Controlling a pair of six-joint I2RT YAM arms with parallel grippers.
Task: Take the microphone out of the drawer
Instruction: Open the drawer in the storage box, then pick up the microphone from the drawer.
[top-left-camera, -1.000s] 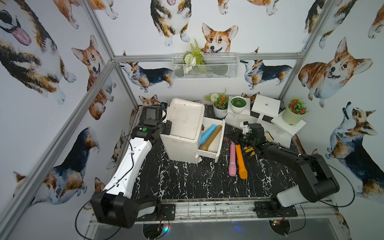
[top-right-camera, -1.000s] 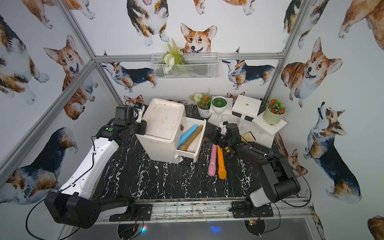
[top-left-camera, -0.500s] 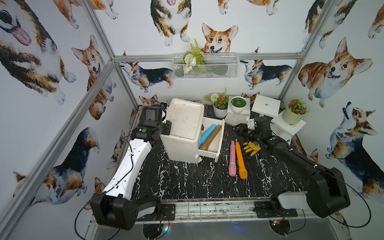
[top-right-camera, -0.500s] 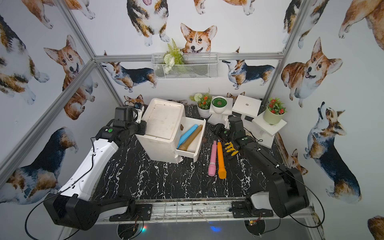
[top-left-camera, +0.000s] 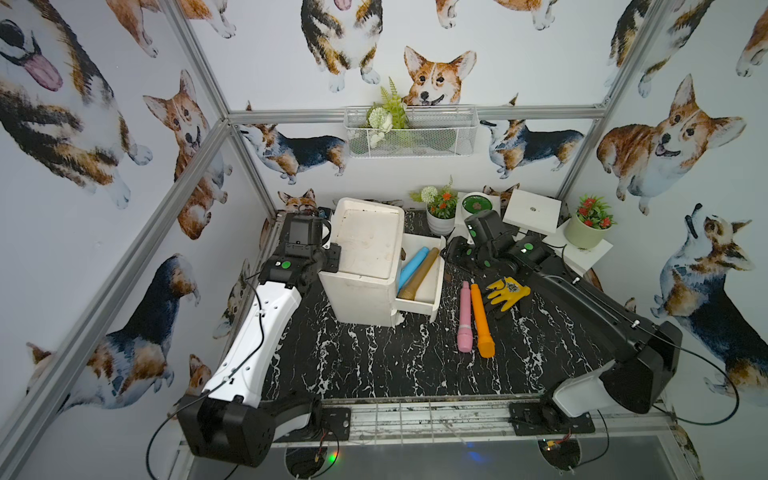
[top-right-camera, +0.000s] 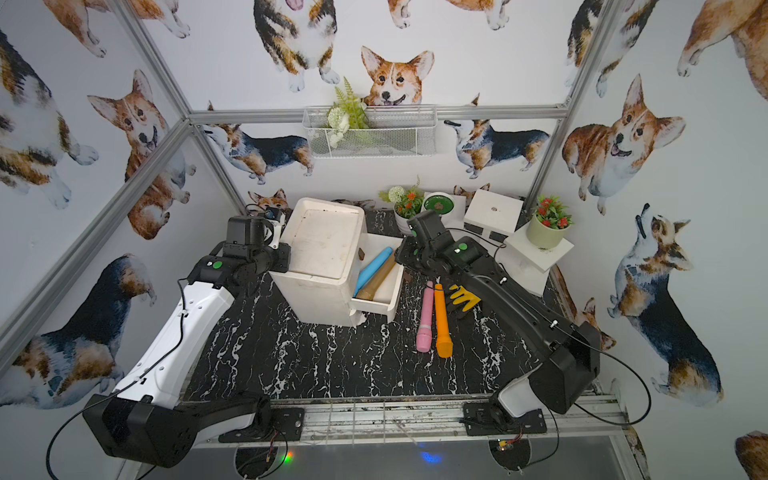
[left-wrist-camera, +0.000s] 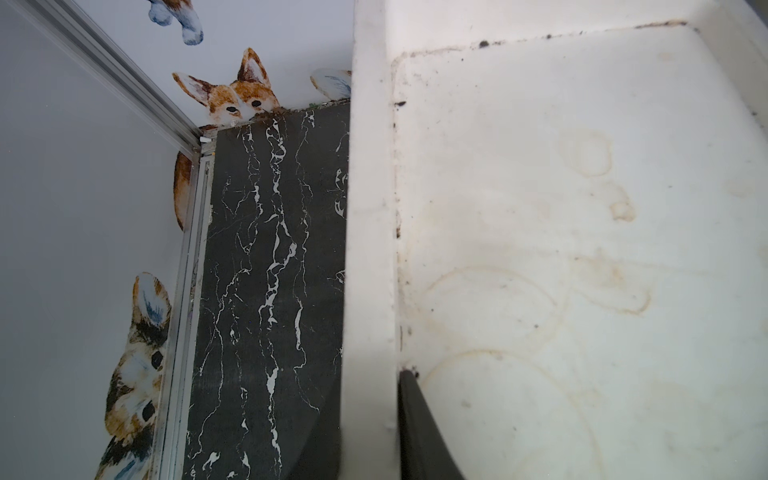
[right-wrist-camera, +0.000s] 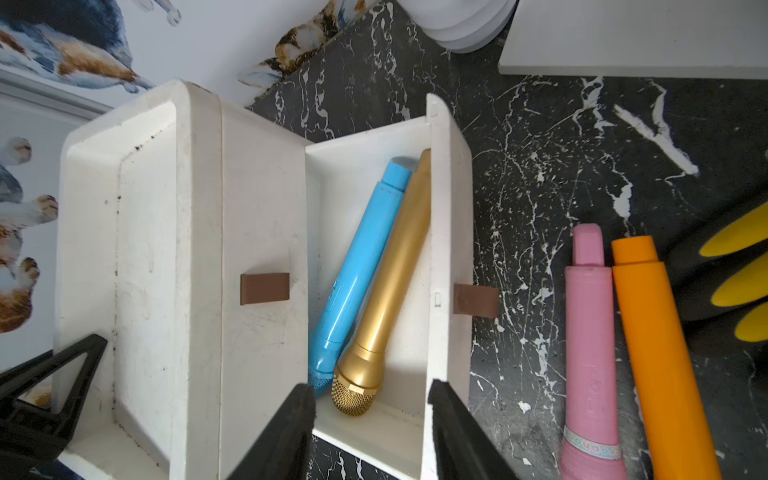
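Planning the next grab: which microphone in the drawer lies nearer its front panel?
The gold microphone: it lies along the front panel, with the blue microphone behind it, toward the cabinet.

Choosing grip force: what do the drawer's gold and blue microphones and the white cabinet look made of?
Gold microphone: satin metallic sheen, mesh head; painted plastic or metal, hard to tell. Blue microphone: likely glossy plastic, given its bright highlight streak. White cabinet: matte, stained surface; probably plastic.

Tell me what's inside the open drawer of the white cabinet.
The drawer holds a blue microphone and a gold microphone, side by side and touching. The gold head partly covers the blue mesh head; the floor around them is visible.
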